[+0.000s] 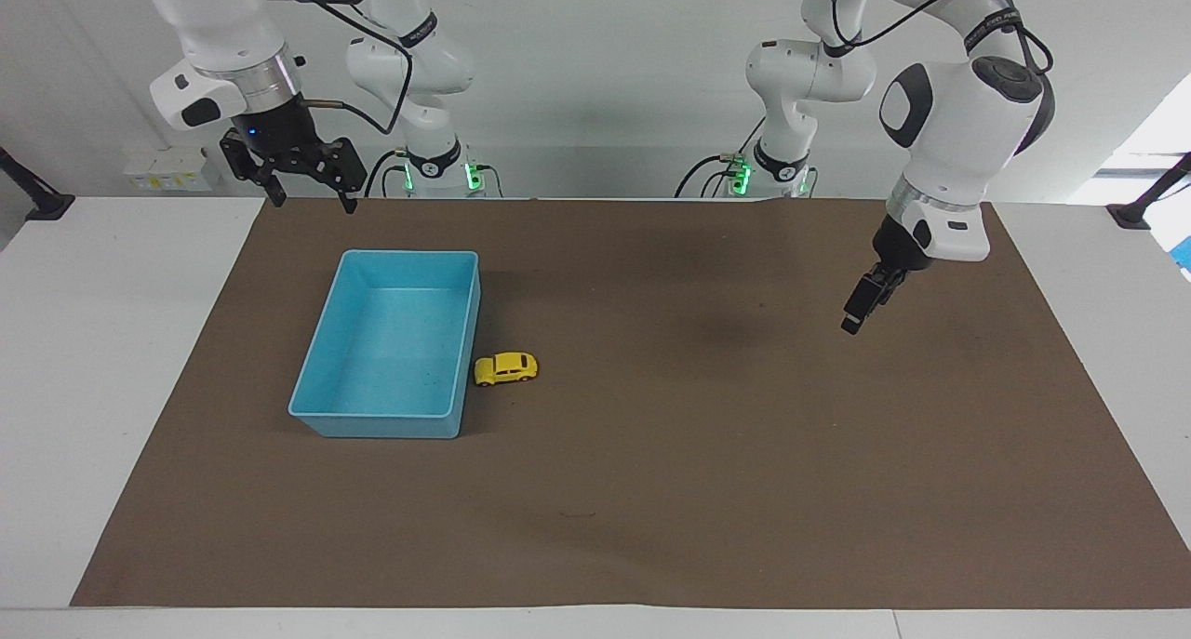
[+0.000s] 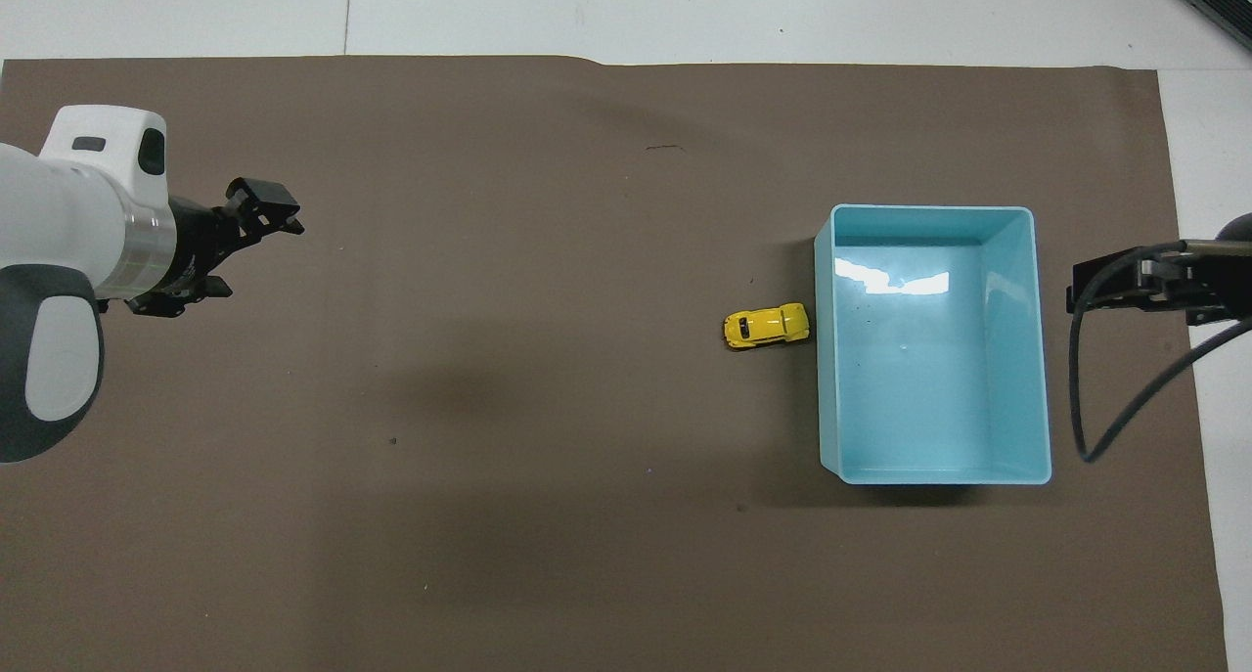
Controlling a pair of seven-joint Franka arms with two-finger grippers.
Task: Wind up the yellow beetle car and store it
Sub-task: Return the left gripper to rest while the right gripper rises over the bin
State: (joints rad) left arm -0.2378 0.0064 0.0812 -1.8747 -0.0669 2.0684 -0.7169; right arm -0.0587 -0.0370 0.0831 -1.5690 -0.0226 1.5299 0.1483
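The yellow beetle car (image 1: 506, 368) (image 2: 767, 327) stands on its wheels on the brown mat, close beside the long wall of the blue bin (image 1: 461, 341) (image 2: 826, 359) that faces the left arm's end. The bin holds nothing. My left gripper (image 1: 856, 310) (image 2: 256, 256) hangs open and tilted over bare mat toward the left arm's end of the table, far from the car, holding nothing. Open as well, my right gripper (image 1: 313, 201) (image 2: 1125, 287) waits high over the mat's edge past the bin at the right arm's end.
A brown mat (image 1: 651, 490) (image 2: 548, 515) covers most of the white table (image 1: 93, 341). A black cable (image 2: 1086, 398) hangs from the right arm beside the bin. Black clamp stands (image 1: 37, 202) sit at the table's corners near the robots.
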